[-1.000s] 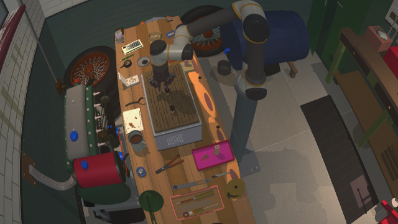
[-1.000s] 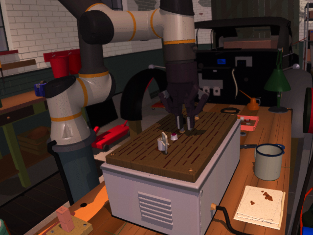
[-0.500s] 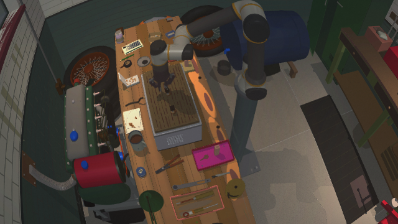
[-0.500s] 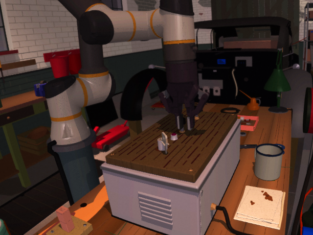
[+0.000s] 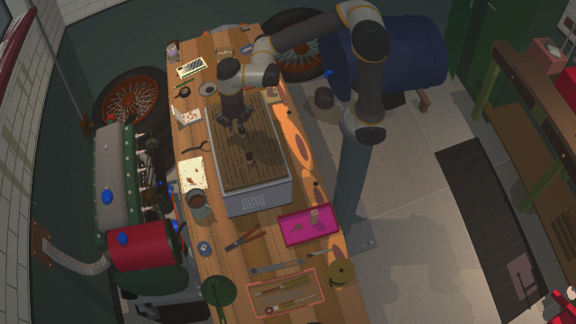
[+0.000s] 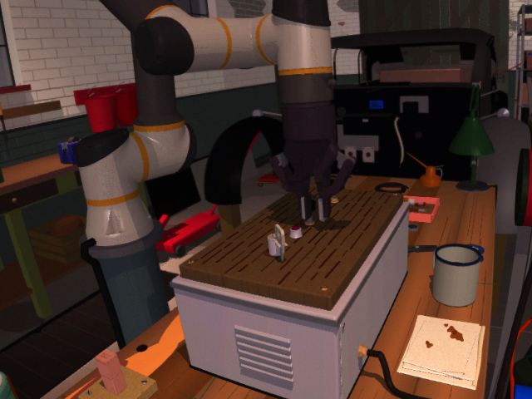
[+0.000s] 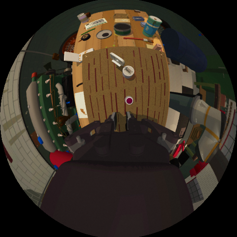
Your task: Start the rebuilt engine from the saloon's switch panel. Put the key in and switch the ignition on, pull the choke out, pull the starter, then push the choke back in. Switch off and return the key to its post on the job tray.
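A pull knob (image 6: 310,222) on the panel is mostly hidden between my fingers; only its tan base shows. My gripper (image 6: 316,212) (image 5: 234,126) (image 7: 121,121) stands upright over the far part of the wooden switch panel (image 5: 247,141) and is open around this knob. Just nearer sits a small knob with a dark red top (image 6: 295,231) (image 7: 129,100). Nearer still, the key (image 6: 279,242) (image 7: 117,59) stands in the white ignition barrel (image 6: 273,245) (image 7: 128,71). The pink job tray (image 5: 308,223) with its post (image 5: 314,216) lies beyond the panel's near end.
Behind the panel stand a black saloon car (image 6: 412,103) and a green lamp (image 6: 471,141). An enamel mug (image 6: 455,275) and stained papers (image 6: 442,350) lie to the right of the grey box (image 6: 275,326). The engine (image 5: 126,189) runs along the bench's left side.
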`<move>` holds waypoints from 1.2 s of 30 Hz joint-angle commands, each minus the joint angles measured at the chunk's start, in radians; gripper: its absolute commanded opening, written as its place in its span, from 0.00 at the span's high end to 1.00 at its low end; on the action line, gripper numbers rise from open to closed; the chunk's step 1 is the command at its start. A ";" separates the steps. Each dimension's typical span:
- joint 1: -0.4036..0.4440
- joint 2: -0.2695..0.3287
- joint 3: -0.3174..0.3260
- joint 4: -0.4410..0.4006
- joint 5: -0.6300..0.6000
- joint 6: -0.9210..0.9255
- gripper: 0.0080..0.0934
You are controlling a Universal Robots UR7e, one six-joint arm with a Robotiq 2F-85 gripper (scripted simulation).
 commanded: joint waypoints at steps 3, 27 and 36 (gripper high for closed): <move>0.000 0.001 -0.001 0.002 0.000 0.000 1.00; 0.000 0.001 -0.002 0.003 0.000 0.000 0.65; 0.000 0.001 -0.002 0.003 0.000 0.000 0.51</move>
